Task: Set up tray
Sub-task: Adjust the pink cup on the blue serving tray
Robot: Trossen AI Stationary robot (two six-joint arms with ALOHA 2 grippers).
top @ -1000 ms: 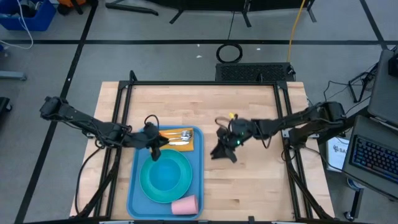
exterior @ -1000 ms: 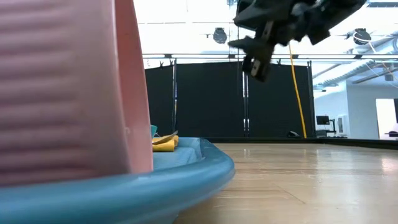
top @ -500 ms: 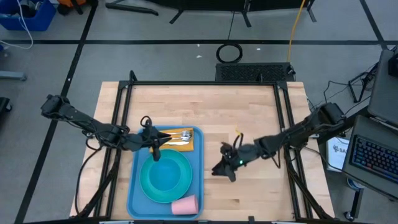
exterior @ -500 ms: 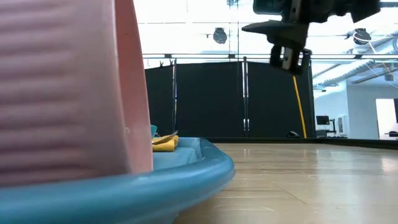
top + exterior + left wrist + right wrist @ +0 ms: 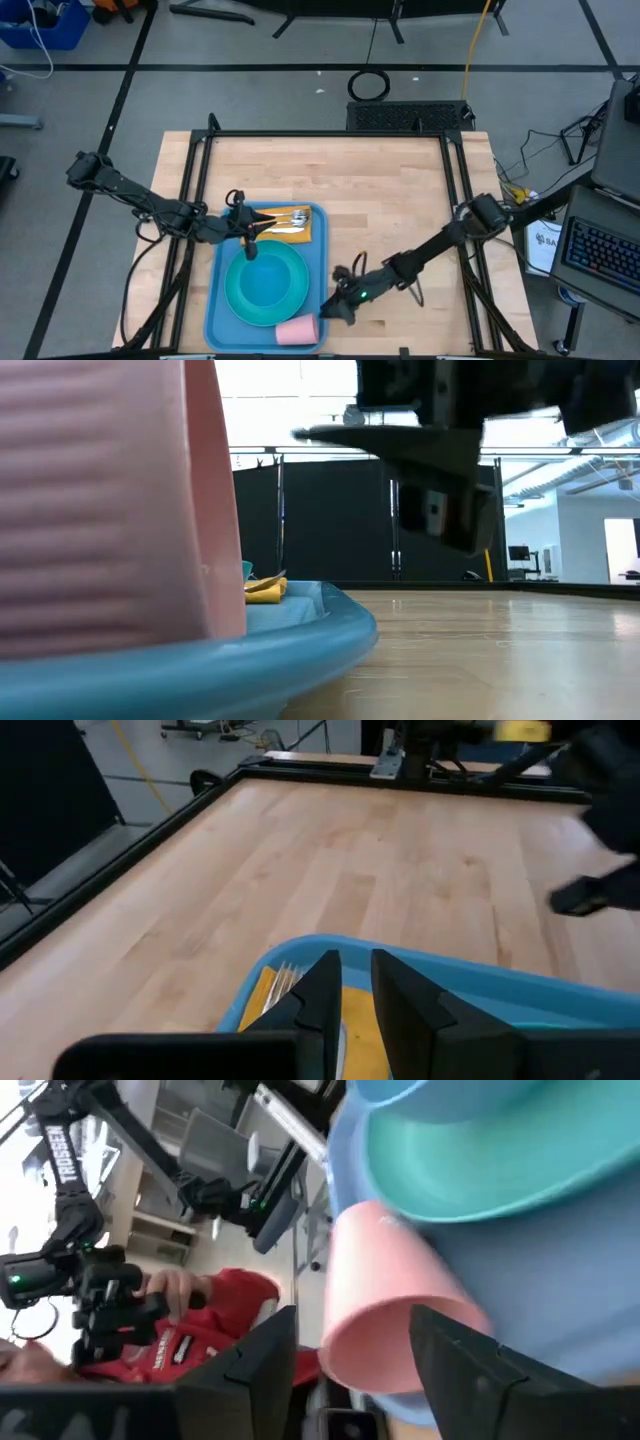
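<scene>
Tray (image 5: 316, 262), the light-blue rectangular one, lies on the wooden table (image 5: 400, 180) toward seven o'clock from its centre, its long side running near to far. Nearest on it, at its six o'clock end, a pink cup (image 5: 297, 329) rests on its side. Just at three o'clock of that cup, beside the tray's near corner, hangs the right gripper (image 5: 331, 311); its fingers stand partly open with nothing between them, and its wrist camera looks straight at the cup through the gap. Farther back, a round turquoise plate (image 5: 265, 283) fills the tray's middle. At the twelve o'clock end a yellow napkin (image 5: 288, 226) carries silver cutlery (image 5: 289, 217). The left gripper (image 5: 247, 234) is poised over the tray at about eleven o'clock of the plate, beside the napkin, its fingers (image 5: 322, 992) drawn close with only a narrow slit, gripping nothing visible.
</scene>
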